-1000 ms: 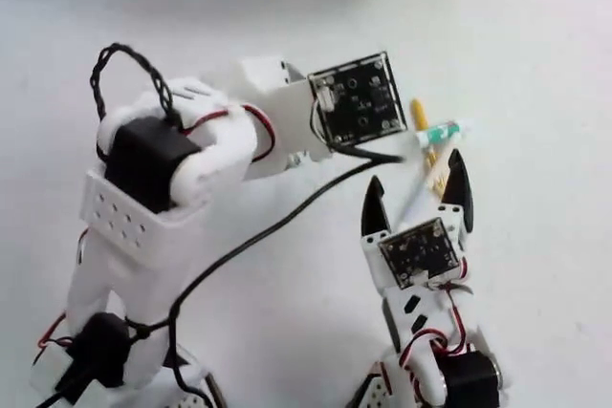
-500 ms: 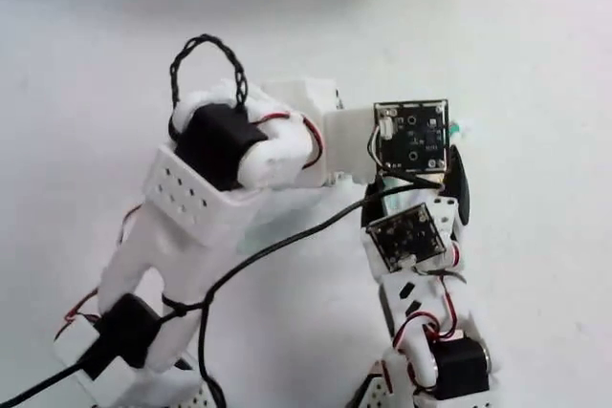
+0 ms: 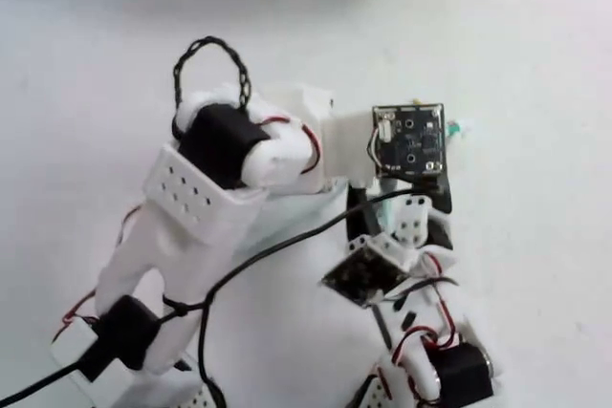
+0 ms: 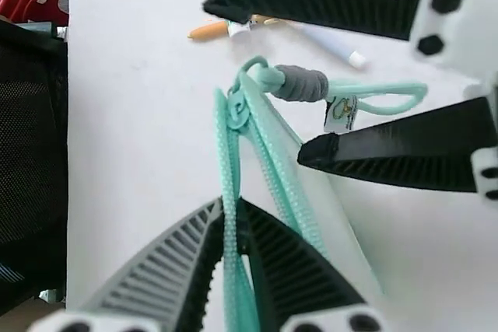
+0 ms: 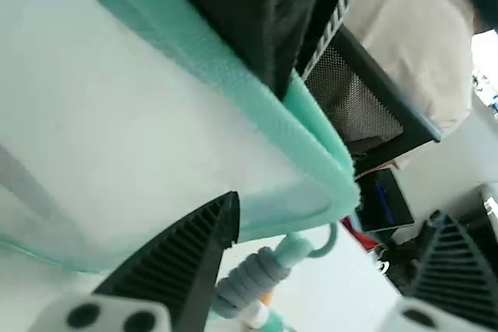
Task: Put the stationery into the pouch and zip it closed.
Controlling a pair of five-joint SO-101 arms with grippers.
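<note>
**Two hands at the pouch, stationery out on the surface**

Both arms crowd together right of centre on the white surface [image 3: 115, 54] in the high view, the left arm [image 3: 210, 169] reaching across above the right arm [image 3: 421, 351], and they cover the pouch from overhead.

From the left wrist, the left hand [image 4: 231, 215] is pinched together on one mint zip tape of the pouch [image 4: 315, 192] – both ribbed fingers press on the fabric edge. From there the two rows of teeth run away to the slider [image 4: 237, 106], lying apart along the way, so the pouch mouth is open. Beyond the slider sits the zip pull [image 4: 299, 83], a grey wrapped knot that trails a mint cord loop [image 4: 389, 97] with a small tag hanging from it.

From its own wrist camera, the right hand [image 5: 333, 215] has its black fingers spread wide, gripping nothing. They straddle the zip pull without touching it – one finger lies on each side of the pouch's slider end.

Past the far finger, an orange stick [image 4: 208, 30] and a white pen [image 4: 331, 43] lie on the bare surface, outside the pouch and near its slider end. A mint-capped item lies just beside them, half hidden by that finger; I cannot tell what it is.
</note>
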